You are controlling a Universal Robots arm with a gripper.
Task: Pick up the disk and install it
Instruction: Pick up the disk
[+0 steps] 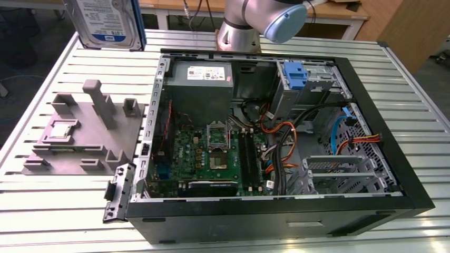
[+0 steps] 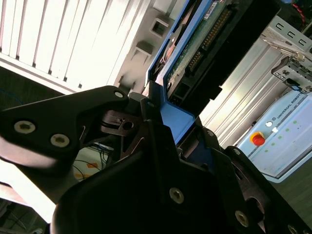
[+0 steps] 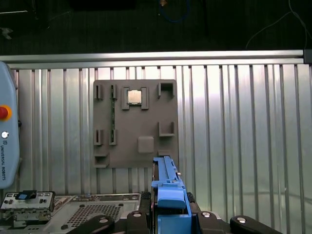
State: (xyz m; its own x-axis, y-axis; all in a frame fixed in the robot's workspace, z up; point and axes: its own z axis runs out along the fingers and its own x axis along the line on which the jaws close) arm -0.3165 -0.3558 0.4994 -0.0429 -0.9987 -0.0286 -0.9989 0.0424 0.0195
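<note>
The gripper [image 3: 170, 215] holds the disk [image 1: 105, 21], jaws closed on its blue frame; it likely needs to sit square between them before reaching the computer case [image 1: 281, 224].

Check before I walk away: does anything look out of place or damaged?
Nothing stands out. The disk is upright, off the table, gripped by its blue frame in the claw; the open computer case shows no damage.

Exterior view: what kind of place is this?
Probably a robotics lab bench for PC assembly trials. An open computer case lies on a slatted metal table beside a grey fixture plate, with a robot arm mounted behind it. The claw grips the disk.
</note>
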